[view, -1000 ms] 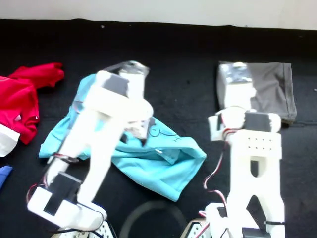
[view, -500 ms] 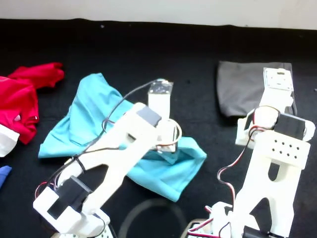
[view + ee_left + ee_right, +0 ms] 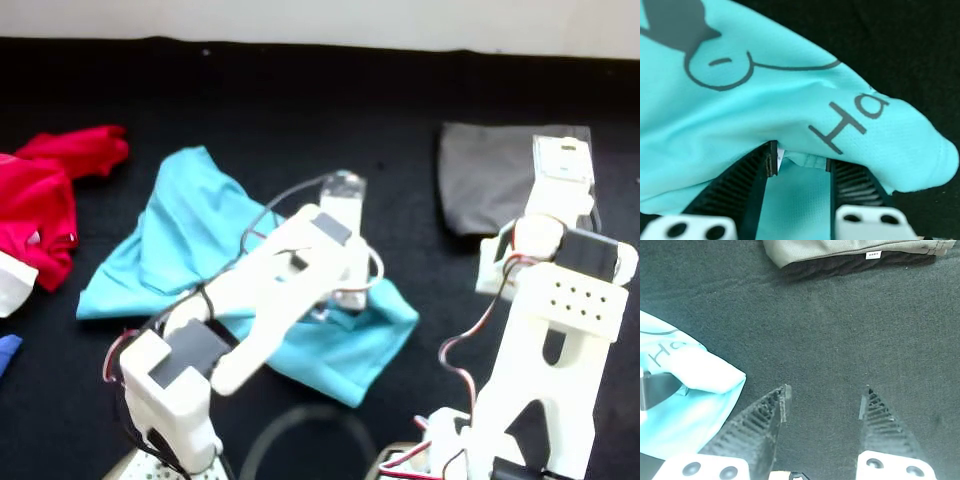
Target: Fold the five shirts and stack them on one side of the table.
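The turquoise shirt [image 3: 185,235] lies crumpled and unfolded on the black table [image 3: 350,100], with dark print showing on its bunched-up part. The left gripper [image 3: 800,161] is down on the shirt's right-hand end. Its ribbed fingers [image 3: 747,175] stand apart, with turquoise cloth lying between them and a fold draped over their tips, so the jaws are open rather than pinched on the fabric. The right gripper [image 3: 826,392] hangs to the right of the turquoise shirt above bare table, spread wide and holding nothing, and the shirt's corner [image 3: 690,410] is near it. Farther right, well apart from the turquoise shirt, a grey shirt [image 3: 490,180] lies folded flat. To the left of the turquoise shirt a red shirt [image 3: 45,200] is heaped, with a piece of white cloth [image 3: 12,282] and a blue cloth [image 3: 5,352] beside it.
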